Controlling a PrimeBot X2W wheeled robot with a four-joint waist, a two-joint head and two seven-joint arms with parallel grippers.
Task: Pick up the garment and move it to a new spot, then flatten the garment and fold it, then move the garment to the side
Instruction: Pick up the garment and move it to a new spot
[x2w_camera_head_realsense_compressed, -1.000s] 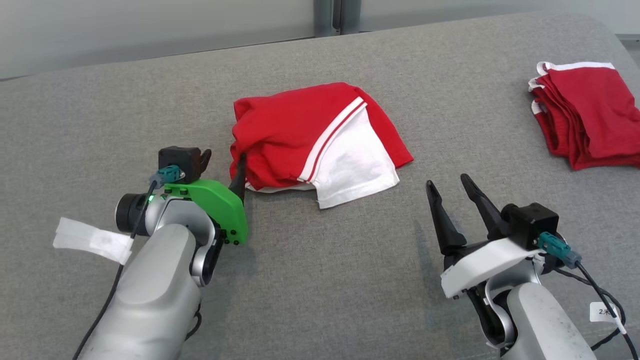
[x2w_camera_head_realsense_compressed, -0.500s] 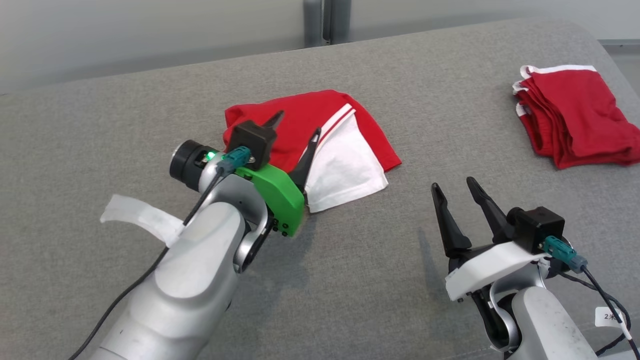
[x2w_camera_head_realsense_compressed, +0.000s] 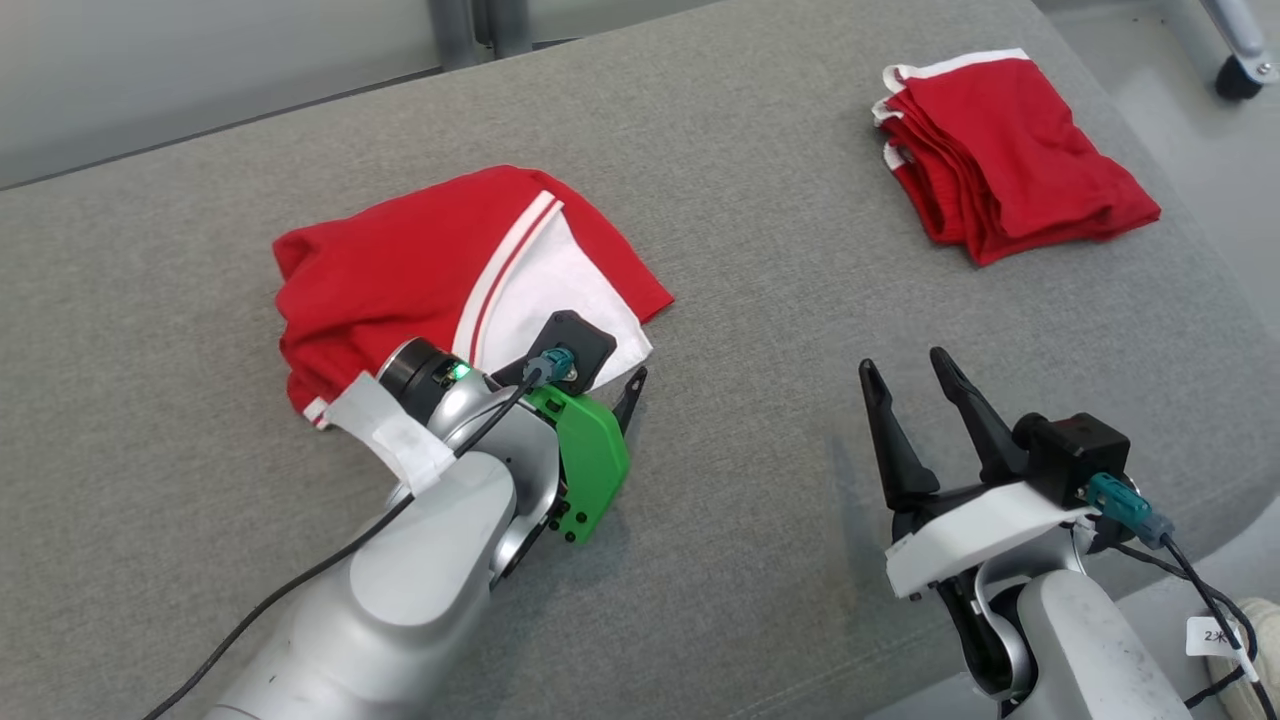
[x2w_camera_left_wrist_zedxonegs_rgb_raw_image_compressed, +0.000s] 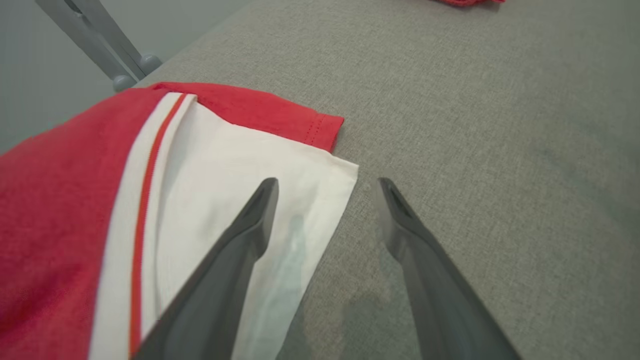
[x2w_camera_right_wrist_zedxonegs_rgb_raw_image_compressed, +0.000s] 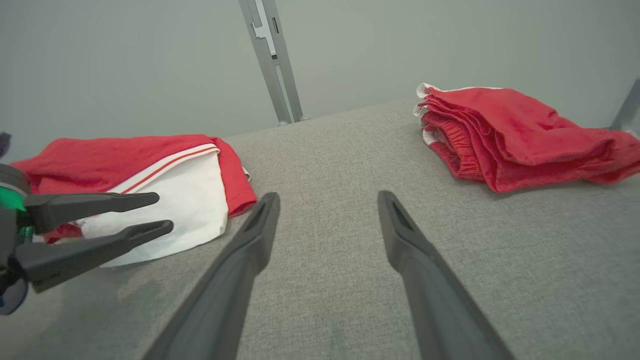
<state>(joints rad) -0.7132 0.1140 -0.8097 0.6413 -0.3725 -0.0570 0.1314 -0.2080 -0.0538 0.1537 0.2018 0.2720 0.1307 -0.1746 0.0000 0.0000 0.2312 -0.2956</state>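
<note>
The garment (x2w_camera_head_realsense_compressed: 400, 270) is a red piece with a white panel and white-red stripes, lying loosely folded on the grey cushion at the left middle. My left gripper (x2w_camera_left_wrist_zedxonegs_rgb_raw_image_compressed: 325, 182) is open at the garment's near right corner. One finger hangs over the white panel (x2w_camera_left_wrist_zedxonegs_rgb_raw_image_compressed: 225, 165), the other over bare cushion, and the white edge runs between them. The right wrist view shows that left gripper (x2w_camera_right_wrist_zedxonegs_rgb_raw_image_compressed: 162, 212) from the side, just above the white corner of the garment (x2w_camera_right_wrist_zedxonegs_rgb_raw_image_compressed: 165, 210). My right gripper (x2w_camera_head_realsense_compressed: 903, 362) stands open over bare cushion to the right, with nothing between its fingers.
A stack of folded red garments (x2w_camera_head_realsense_compressed: 1010, 150) lies at the far right of the grey cushion (x2w_camera_head_realsense_compressed: 760, 250). The cushion's right edge drops to the floor, where a caster wheel (x2w_camera_head_realsense_compressed: 1238, 80) stands. A metal post (x2w_camera_right_wrist_zedxonegs_rgb_raw_image_compressed: 272, 60) rises behind the cushion.
The head camera has turned right, shifting the whole picture left. My left gripper has moved from the garment's left edge, across it, to its near right white corner. The right gripper has moved level.
</note>
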